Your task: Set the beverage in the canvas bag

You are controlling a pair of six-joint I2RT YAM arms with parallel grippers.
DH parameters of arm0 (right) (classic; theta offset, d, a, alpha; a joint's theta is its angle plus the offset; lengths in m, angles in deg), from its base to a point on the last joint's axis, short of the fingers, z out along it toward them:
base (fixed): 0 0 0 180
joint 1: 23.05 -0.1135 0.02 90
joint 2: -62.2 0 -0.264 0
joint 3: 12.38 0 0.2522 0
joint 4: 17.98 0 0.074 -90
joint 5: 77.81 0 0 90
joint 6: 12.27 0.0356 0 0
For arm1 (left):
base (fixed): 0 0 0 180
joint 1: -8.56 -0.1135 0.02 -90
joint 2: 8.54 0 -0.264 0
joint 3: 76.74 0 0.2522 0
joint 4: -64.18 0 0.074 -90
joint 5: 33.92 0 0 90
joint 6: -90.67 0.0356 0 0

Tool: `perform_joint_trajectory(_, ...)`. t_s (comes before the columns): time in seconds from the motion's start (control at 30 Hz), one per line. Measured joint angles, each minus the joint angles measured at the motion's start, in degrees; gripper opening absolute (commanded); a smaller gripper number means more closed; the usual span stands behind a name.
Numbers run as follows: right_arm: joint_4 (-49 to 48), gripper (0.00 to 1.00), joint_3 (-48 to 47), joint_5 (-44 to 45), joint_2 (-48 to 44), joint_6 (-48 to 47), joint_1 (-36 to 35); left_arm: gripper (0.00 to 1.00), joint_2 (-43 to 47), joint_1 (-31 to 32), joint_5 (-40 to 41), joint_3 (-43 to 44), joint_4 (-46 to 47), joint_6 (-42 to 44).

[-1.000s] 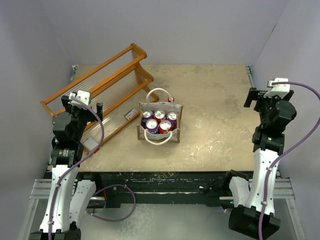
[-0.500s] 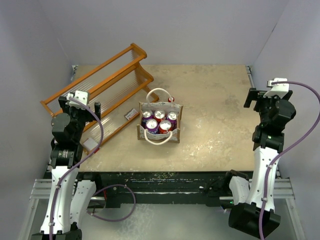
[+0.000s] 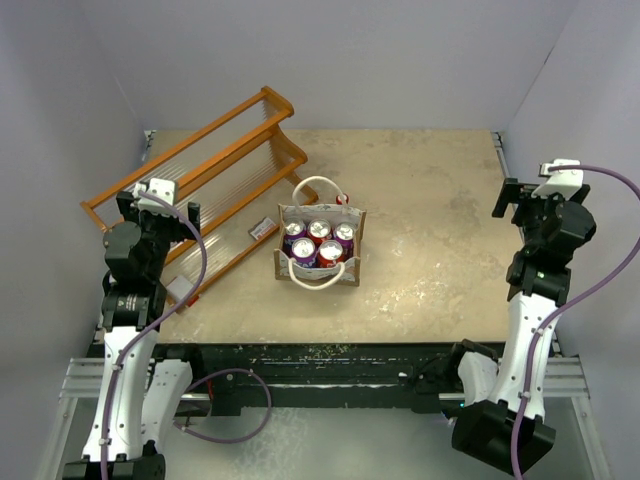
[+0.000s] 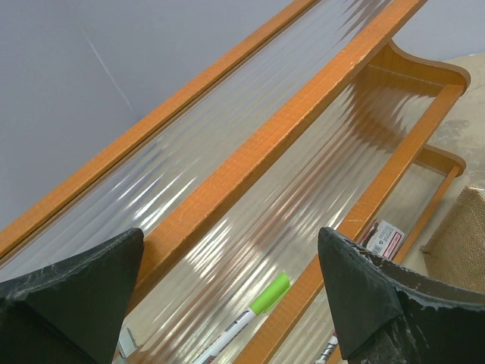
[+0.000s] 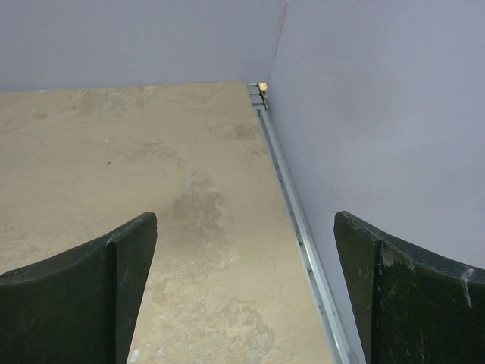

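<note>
The canvas bag (image 3: pixel 354 226), tan with white rope handles, stands upright at the table's middle. Several beverage cans (image 3: pixel 320 240) stand inside it, tops showing. A corner of the bag shows at the right edge of the left wrist view (image 4: pixel 462 235). My left gripper (image 3: pixel 160 210) is open and empty, raised over the orange rack at the left, well apart from the bag. My right gripper (image 3: pixel 525 195) is open and empty, raised near the right wall, far from the bag. In the right wrist view only bare table lies between its fingers (image 5: pixel 91 280).
An orange wooden rack (image 3: pixel 215 165) with clear ribbed shelves lies tilted at the back left. A green-capped marker (image 4: pixel 254 311) lies on its shelf. A small labelled packet (image 3: pixel 262 229) and a grey card (image 3: pixel 180 290) lie on the rack's lowest shelf. A metal rail (image 5: pixel 299 227) edges the table's right side.
Both arms have drawn back slightly: the left gripper shifted a little left and the right gripper a little right. The bag and cans have not moved.
</note>
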Motion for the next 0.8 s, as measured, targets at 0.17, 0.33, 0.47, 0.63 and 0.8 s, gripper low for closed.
perform_joint_trajectory(0.17,-0.4,1.0,0.2,-0.2,0.2,0.0,0.3,0.99,-0.7,-0.3,-0.5,0.0,0.3,0.0)
perform_joint_trajectory(0.33,-0.6,1.0,0.6,-0.5,0.2,0.0,0.5,0.99,-0.8,-0.4,-0.6,0.0,0.5,0.3)
perform_joint_trajectory(0.47,-0.6,1.0,0.6,-1.3,0.2,0.0,0.5,0.99,-0.8,-0.9,-0.8,0.0,0.5,0.3)
perform_joint_trajectory(0.63,-0.6,1.0,0.6,-2.0,0.1,0.1,0.5,0.99,-1.1,-1.1,-1.2,0.0,0.5,0.4)
perform_joint_trajectory(0.8,-0.4,1.0,0.6,-2.8,-0.3,0.5,0.5,0.99,-1.2,-1.1,-1.3,0.0,0.7,0.4)
